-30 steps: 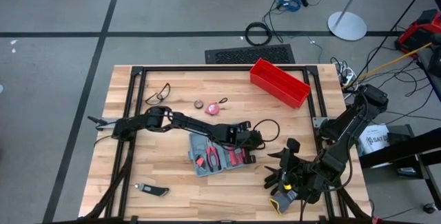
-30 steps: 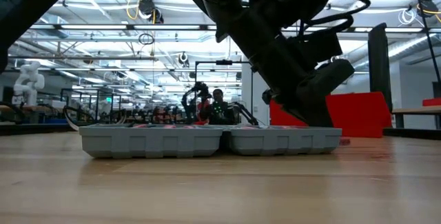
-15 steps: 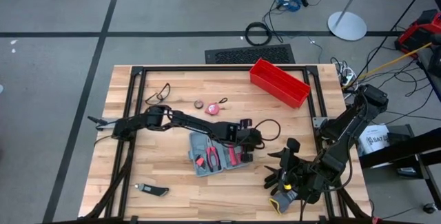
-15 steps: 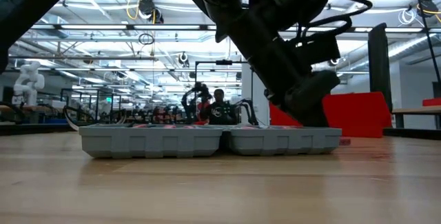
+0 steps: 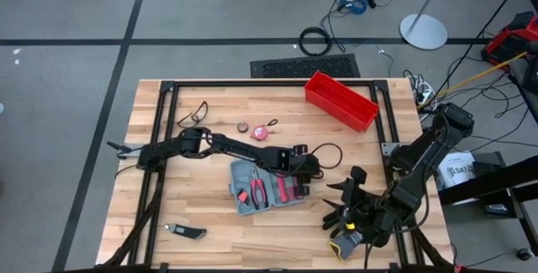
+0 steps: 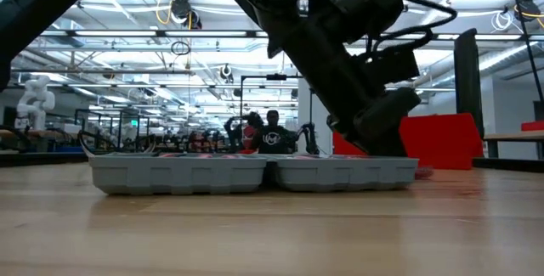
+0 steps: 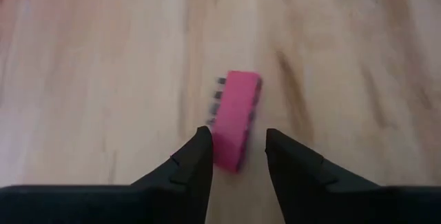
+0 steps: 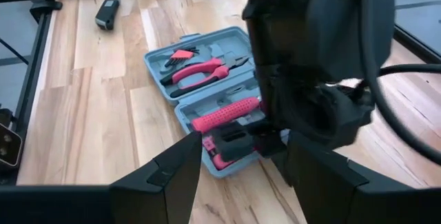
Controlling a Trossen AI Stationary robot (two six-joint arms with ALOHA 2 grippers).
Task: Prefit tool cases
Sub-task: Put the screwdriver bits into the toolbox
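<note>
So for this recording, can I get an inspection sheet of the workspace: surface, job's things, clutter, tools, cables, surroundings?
Surface: wooden table, bare boards inside a black frame.
Job's things: tool case lies open and flat mid-table, with pink-handled pliers and a pink screwdriver in its slots.
Clutter: red bin at the far right; small round item and pink item beside it; dark small tool near the front left edge.
Tools: left tool open at the case's right end, over a loose pink bit holder lying on the wood; right tool open, waiting at the front right.
Cables: black cable loop by the left tool; thin wire far left.
Surroundings: floor cables, mat, person in the distance.
</note>
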